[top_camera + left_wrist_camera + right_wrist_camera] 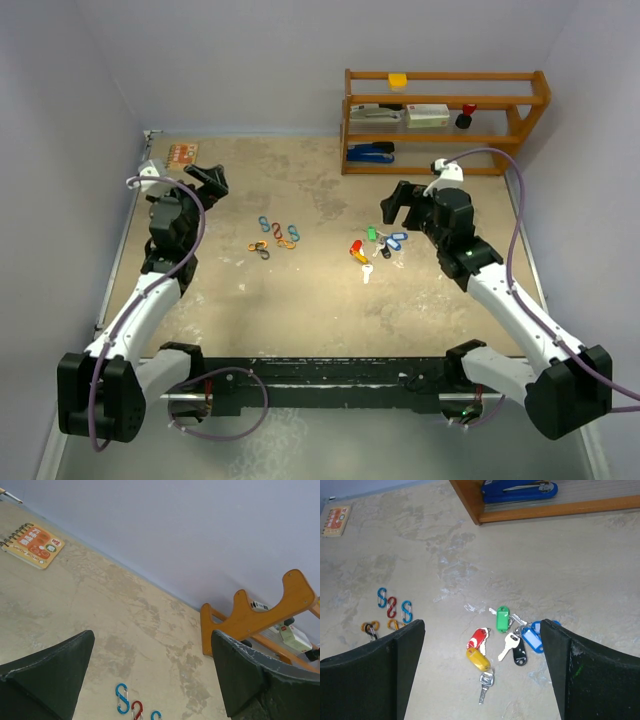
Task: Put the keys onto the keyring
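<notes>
The keys lie in a loose cluster right of the table's centre. In the right wrist view they show as silver keys with red, yellow, green, black and blue tags. A group of coloured S-shaped clips lies left of centre; it also shows in the left wrist view and the right wrist view. My right gripper is open and empty, hovering just behind and right of the keys. My left gripper is open and empty, raised behind and left of the clips.
A wooden shelf rack stands at the back right, holding a blue stapler, boxes and a yellow item. A small orange spiral notebook lies at the back left. Walls enclose the table on three sides.
</notes>
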